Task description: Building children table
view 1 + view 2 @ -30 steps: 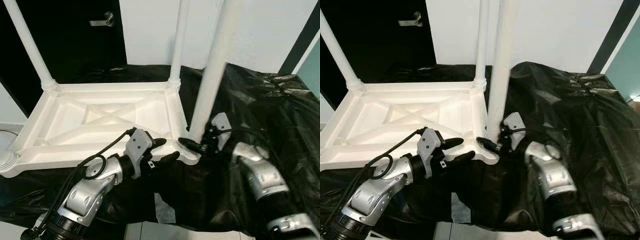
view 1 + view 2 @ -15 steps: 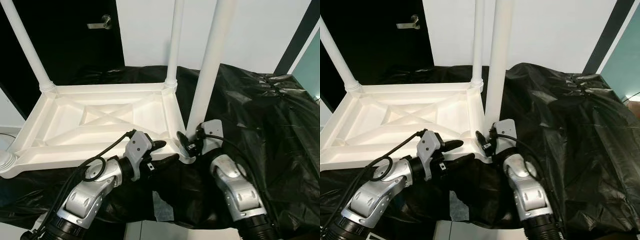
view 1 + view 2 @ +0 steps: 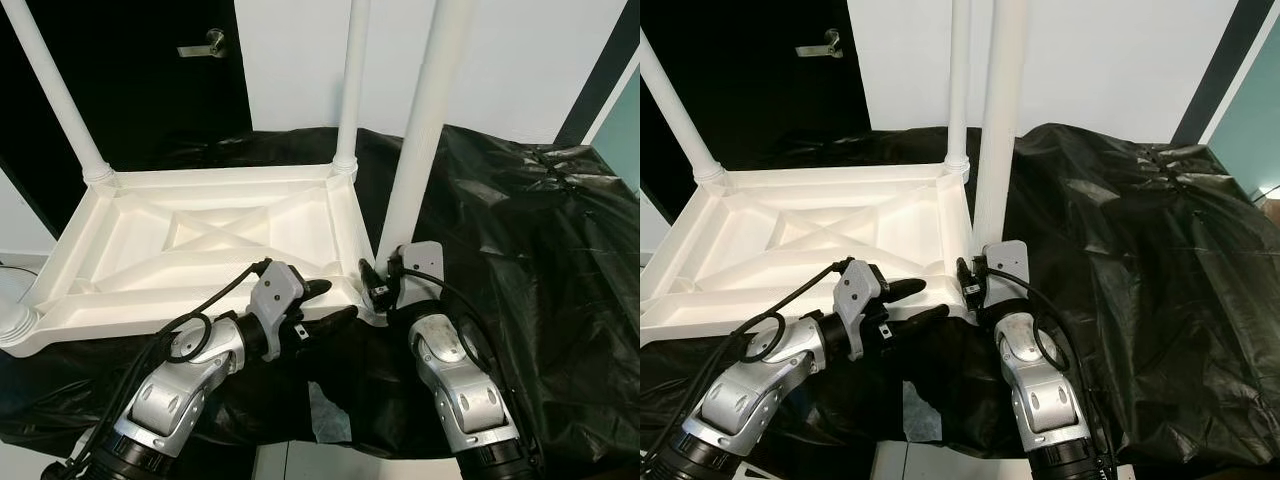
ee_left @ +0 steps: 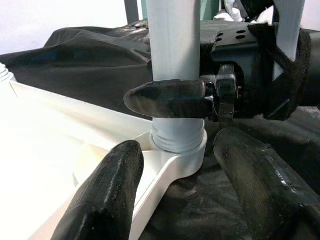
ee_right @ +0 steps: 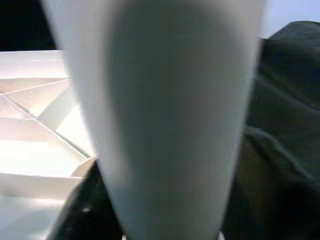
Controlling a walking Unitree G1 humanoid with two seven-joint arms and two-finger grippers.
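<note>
Far-left leg (image 3: pixel 55 90): stands upright in its corner socket of the upturned white children's table (image 3: pixel 200 240), which lies underside-up on a black plastic sheet (image 3: pixel 530 230).
Near-left corner (image 3: pixel 12 325): a leg's ringed foot sits here with the rest of the leg out of view; I judge this corner already finished.
Left pincer (image 3: pixel 330 303): hovers with its two fingers spread wide, just beside the near-right corner, holding nothing.
Risk, left side: the open fingers (image 4: pixel 107 195) flank the socket; a careless sweep could knock the frame and skew the leg being fitted.
Back leg (image 3: pixel 352 85): upright in the far-right socket.
Near-right leg (image 3: pixel 425 120): the task's piece in hand, upright with its foot in the near-right socket (image 4: pixel 179 150).
Right pincer (image 3: pixel 378 285): closed around the base of this leg, one finger (image 4: pixel 167 98) wrapped across it just above the socket collar.
Risk, right side: the grip is low on a tall leg, so any tilt could cross the thread or jam it; letting go before it seats could let it topple.
Risk, sheet: the slick, rumpled plastic may let the whole frame slide or turn under twisting force.
</note>
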